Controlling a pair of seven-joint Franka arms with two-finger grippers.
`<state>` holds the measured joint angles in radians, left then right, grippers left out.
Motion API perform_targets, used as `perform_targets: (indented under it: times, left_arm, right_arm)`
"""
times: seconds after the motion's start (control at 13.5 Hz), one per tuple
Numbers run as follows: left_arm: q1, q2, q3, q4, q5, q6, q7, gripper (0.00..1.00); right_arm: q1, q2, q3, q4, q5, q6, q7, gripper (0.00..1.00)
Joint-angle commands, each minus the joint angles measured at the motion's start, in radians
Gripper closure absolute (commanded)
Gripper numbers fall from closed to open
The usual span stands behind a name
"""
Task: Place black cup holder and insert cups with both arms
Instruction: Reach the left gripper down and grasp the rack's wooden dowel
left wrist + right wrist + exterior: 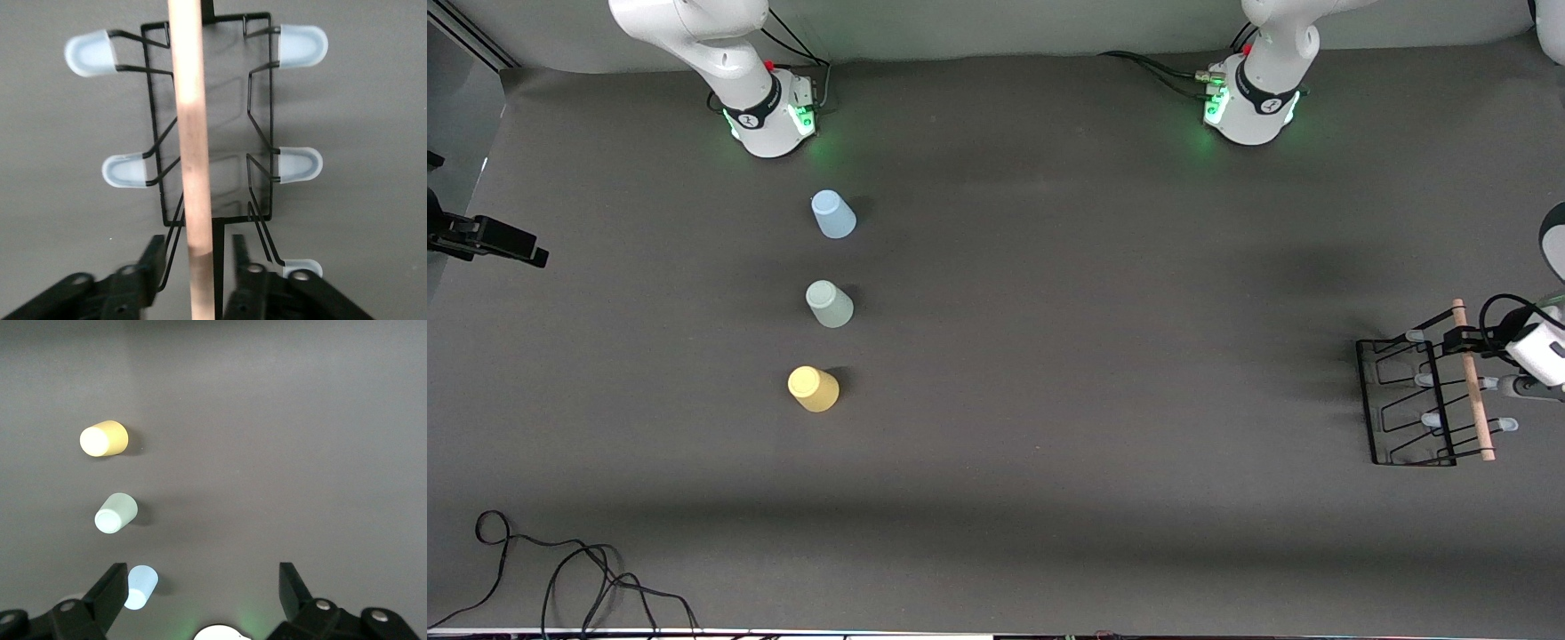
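Front view first. Black cup holder [1367, 400] sitting on the table [1049, 356] close to the edge at the left arm's end, little room to spare on that side. Left gripper [1461, 339] down at the holder's wooden rod [1472, 391], at the rod's end farther from the front camera; most of that arm cut off by the frame. Wide bare stretch of table between holder and cups. Three cups in a row toward the right arm's end, well apart from one another, each mouth down: light blue cup [833, 215] farthest from the front camera, grey-green cup [830, 304] in the middle, yellow cup [813, 389] nearest. Loose cable [560, 569] at the near edge.

Left wrist view now. Jaws of the left gripper [199, 243] apart, one on each side of the rod [193, 133], a slim gap showing on both sides. Both fingers about equally clear. Pale prong tips [300, 45] spread out to either side.

Right wrist view. Right gripper [203, 587] waiting high over the table by its own base, jaws spread wide, nothing between them. Yellow cup [103, 439], grey-green cup [115, 512] and light blue cup [141, 587] all in sight below.
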<state>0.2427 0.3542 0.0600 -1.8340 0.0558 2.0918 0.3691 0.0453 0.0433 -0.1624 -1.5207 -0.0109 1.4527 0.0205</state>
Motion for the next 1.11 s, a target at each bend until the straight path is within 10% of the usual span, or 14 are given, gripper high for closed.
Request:
perform_targets:
  times: [0.0, 0.22, 1.04]
  left_arm:
    - [-0.007, -0.011, 0.003, -0.031, 0.015, 0.020, 0.004, 0.75]
    - [-0.011, -0.018, 0.000, -0.019, 0.015, 0.013, 0.004, 1.00]
    - [-0.369, -0.236, -0.005, 0.065, -0.004, -0.417, -0.402, 1.00]
  right_arm:
    - [-0.002, -0.003, -0.002, -0.004, -0.006, 0.011, -0.025, 0.00]
    - [-0.002, -0.003, -0.002, -0.004, -0.006, 0.011, -0.025, 0.00]
    - [0.001, -0.003, -0.002, -0.004, -0.006, 0.009, -0.024, 0.00]
